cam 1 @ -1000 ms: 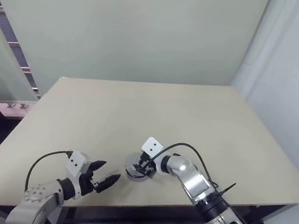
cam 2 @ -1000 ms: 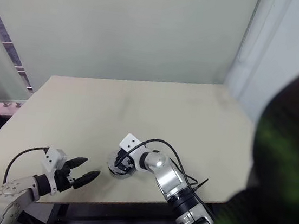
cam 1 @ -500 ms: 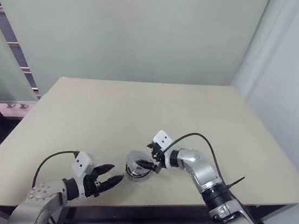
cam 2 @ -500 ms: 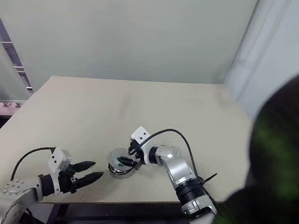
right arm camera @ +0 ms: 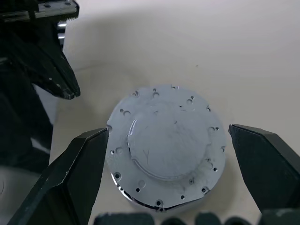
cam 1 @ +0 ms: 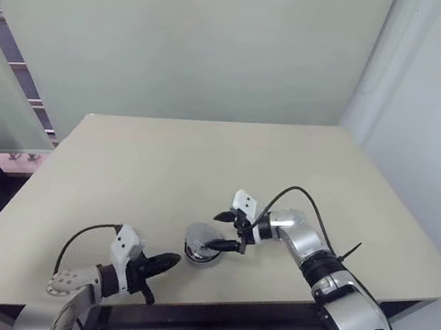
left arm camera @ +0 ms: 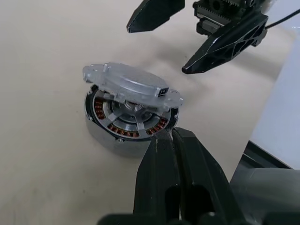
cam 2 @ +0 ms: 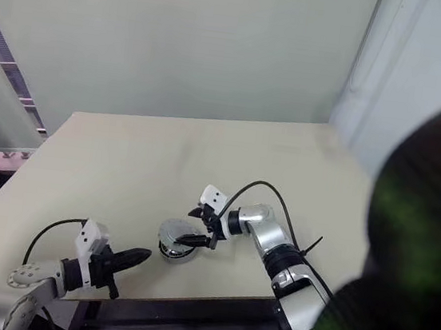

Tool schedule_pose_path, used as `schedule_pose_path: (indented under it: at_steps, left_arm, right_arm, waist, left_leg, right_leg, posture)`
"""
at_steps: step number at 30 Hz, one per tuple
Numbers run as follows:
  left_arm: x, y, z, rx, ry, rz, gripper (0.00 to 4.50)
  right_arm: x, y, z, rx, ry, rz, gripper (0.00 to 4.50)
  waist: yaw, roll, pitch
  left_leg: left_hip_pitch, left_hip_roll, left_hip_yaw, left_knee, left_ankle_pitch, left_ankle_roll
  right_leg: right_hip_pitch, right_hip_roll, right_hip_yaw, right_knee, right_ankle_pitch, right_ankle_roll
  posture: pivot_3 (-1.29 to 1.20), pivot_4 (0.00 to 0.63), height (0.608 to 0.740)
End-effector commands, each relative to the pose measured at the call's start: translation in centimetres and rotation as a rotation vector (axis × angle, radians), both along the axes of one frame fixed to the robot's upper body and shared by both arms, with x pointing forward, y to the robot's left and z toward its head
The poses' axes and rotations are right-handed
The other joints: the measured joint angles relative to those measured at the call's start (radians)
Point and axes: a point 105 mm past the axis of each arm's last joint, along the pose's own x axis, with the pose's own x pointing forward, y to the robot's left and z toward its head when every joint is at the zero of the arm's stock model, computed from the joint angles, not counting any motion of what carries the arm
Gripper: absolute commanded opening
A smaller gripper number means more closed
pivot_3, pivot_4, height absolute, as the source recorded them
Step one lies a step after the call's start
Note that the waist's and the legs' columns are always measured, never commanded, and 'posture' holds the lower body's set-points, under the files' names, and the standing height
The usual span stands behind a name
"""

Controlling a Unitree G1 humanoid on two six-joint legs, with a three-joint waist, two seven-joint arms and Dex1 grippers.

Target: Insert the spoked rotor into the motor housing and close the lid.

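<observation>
The motor housing is a small silver puck near the table's front edge, with copper windings around its inside. The spoked rotor sits inside it. A pale round lid rests tilted on top, raised on one side, so the windings show under it. My right gripper is open just right of the housing, its fingers spread wider than the lid and not touching it. My left gripper is shut and empty, its tip close to the housing's near-left side.
The beige table stretches bare to the wall behind. Its front edge runs just in front of both grippers. A black cable loops over my right wrist. A dark blur covers the right of the right eye view.
My left gripper has gone from open to shut, empty. My right gripper has lifted off the housing and swung round, its open fingers now reaching toward the lid from the right.
</observation>
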Motion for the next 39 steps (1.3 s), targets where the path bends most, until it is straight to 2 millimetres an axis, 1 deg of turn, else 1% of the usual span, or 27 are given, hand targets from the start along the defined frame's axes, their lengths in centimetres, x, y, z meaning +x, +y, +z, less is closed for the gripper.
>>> schedule_pose_path:
  at_steps: [1, 15, 16, 17, 20, 22, 27, 28, 34, 38, 39]
  left_arm:
    - [0.0, -0.3, 1.5, 0.000, -0.056, -0.026, 0.04]
    - [-1.0, 0.8, 1.8, 0.038, -0.058, 0.010, 0.04]
    - [-1.1, 0.9, 1.8, 0.040, -0.058, 0.012, 0.00]
    - [-1.1, 0.9, 1.8, 0.042, -0.058, 0.014, 0.00]
    - [-1.1, 1.0, 1.8, 0.044, -0.060, 0.017, 0.00]
    - [-1.1, 0.9, 1.8, 0.046, -0.061, 0.017, 0.00]
    - [-1.1, 0.8, 1.8, 0.047, -0.063, 0.016, 0.00]
    - [-1.1, 0.8, 1.8, 0.047, -0.064, 0.016, 0.00]
    - [-0.9, 0.8, 1.8, 0.048, -0.066, 0.015, 0.00]
    - [-0.9, 0.7, 1.7, 0.048, -0.067, 0.015, 0.00]
    - [-0.8, 0.7, 1.7, 0.048, -0.067, 0.015, 0.00]
  right_arm:
    - [0.6, 0.8, 1.5, 0.002, -0.070, 0.046, 4.50]
    - [0.5, 2.2, 0.1, -0.056, -0.090, 0.075, 4.50]
    - [0.5, 2.3, 0.1, -0.059, -0.094, 0.071, 4.11]
    - [0.5, 2.4, 0.0, -0.060, -0.095, 0.067, 3.90]
    - [0.5, 2.6, -0.2, -0.064, -0.089, 0.060, 2.88]
    - [0.4, 2.7, -0.2, -0.053, -0.069, 0.052, 2.08]
    - [0.6, 2.7, -0.3, -0.049, -0.055, 0.029, 0.28]
    - [0.6, 2.7, -0.3, -0.044, -0.045, 0.022, 0.01]
    - [0.9, 2.7, 0.2, 0.003, -0.003, -0.020, 0.01]
    - [0.7, 2.1, 0.1, -0.031, 0.024, -0.001, 0.01]
    - [0.6, 2.0, 0.0, -0.041, 0.033, 0.003, 0.18]
  waist:
    - [0.000, 0.000, 0.000]
    - [0.000, 0.001, 0.000]
    - [0.000, 0.001, 0.000]
    - [0.000, 0.001, 0.000]
    - [-0.001, 0.001, 0.000]
    - [-0.001, 0.001, 0.000]
    - [-0.002, 0.001, 0.000]
    - [-0.002, 0.001, 0.000]
    - [-0.005, 0.001, 0.000]
    - [-0.005, 0.001, 0.000]
    - [-0.005, 0.001, 0.000]
  left_leg:
    - [0.000, 0.000, 0.000, 0.000, 0.000, 0.000]
    - [0.000, 0.000, 0.000, 0.000, 0.000, 0.000]
    - [0.001, 0.000, 0.000, 0.000, 0.000, 0.000]
    - [0.001, 0.000, 0.000, 0.000, 0.000, 0.000]
    - [0.001, 0.000, 0.000, 0.000, 0.000, 0.000]
    - [0.001, 0.000, 0.000, 0.000, 0.000, 0.000]
    - [0.001, 0.001, 0.000, 0.000, 0.000, 0.000]
    - [0.001, 0.001, 0.000, 0.000, 0.000, 0.000]
    - [0.001, 0.001, 0.000, 0.001, 0.000, 0.000]
    - [0.001, 0.001, 0.000, 0.001, 0.000, 0.000]
    - [0.001, 0.001, 0.000, 0.001, 0.000, 0.000]
  right_leg:
    - [0.000, 0.000, 0.000, 0.000, 0.000, 0.000]
    - [0.000, 0.000, 0.001, 0.000, 0.002, -0.003]
    - [0.000, 0.001, 0.001, 0.000, 0.002, -0.003]
    - [0.000, 0.001, 0.001, 0.000, 0.002, -0.003]
    - [0.000, 0.001, 0.001, 0.001, 0.002, -0.003]
    - [0.000, 0.001, 0.001, 0.001, 0.002, -0.003]
    - [0.000, 0.002, 0.001, 0.001, 0.002, -0.004]
    - [0.000, 0.002, 0.001, 0.001, 0.002, -0.004]
    - [0.000, 0.002, 0.001, 0.001, 0.002, -0.004]
    - [0.000, 0.002, 0.001, 0.001, 0.003, -0.004]
    - [0.000, 0.002, 0.001, 0.001, 0.003, -0.004]
  posture:
    - [0.00, 0.000, 0.740]
    - [0.00, 0.000, 0.740]
    - [0.00, 0.000, 0.740]
    - [0.00, 0.000, 0.740]
    - [0.00, 0.000, 0.740]
    - [0.00, 0.000, 0.740]
    - [0.00, 0.000, 0.740]
    - [0.00, 0.000, 0.740]
    - [0.00, 0.000, 0.740]
    - [0.00, 0.000, 0.740]
    - [0.00, 0.000, 0.740]
